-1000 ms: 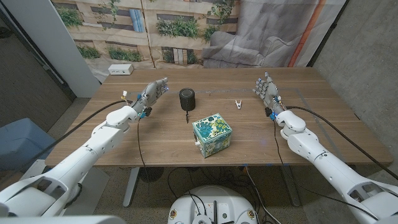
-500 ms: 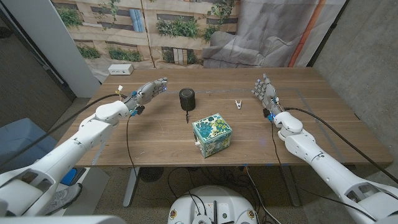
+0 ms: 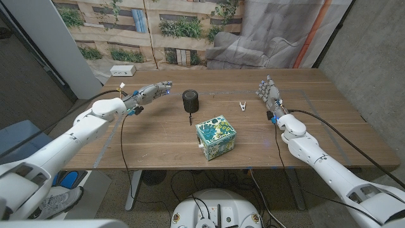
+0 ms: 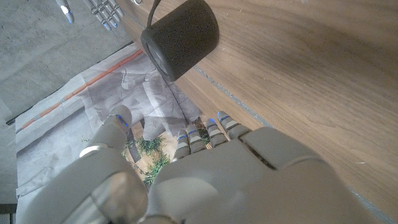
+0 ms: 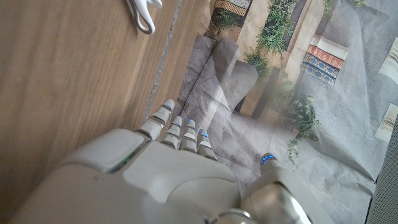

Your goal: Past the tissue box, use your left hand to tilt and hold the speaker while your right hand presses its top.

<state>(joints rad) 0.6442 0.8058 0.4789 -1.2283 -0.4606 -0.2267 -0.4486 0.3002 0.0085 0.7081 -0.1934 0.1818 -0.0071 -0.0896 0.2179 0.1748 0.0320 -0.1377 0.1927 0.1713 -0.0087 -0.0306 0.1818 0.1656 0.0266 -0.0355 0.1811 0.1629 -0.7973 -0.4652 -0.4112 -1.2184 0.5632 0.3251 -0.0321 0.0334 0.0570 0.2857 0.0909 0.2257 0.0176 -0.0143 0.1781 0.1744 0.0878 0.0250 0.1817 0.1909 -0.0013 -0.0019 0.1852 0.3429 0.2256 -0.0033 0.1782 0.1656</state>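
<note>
Between my left hand (image 3: pixel 150 92) and the speaker (image 3: pixel 190 100) lies bare counter (image 3: pixel 329 120), so my fingers (image 3: pixel 166 85) have an open path to its near side. The tissue box (image 3: pixel 216 137) stands on the near side of the speaker, apart from it, leaving open a straight approach from the counter's front edge. Between my right hand (image 3: pixel 269 94) and the speaker sits a small white clip (image 3: pixel 242 106), low on the wood, with room above it. A dark cord (image 3: pixel 190 118) trails from the speaker toward the box.
</note>
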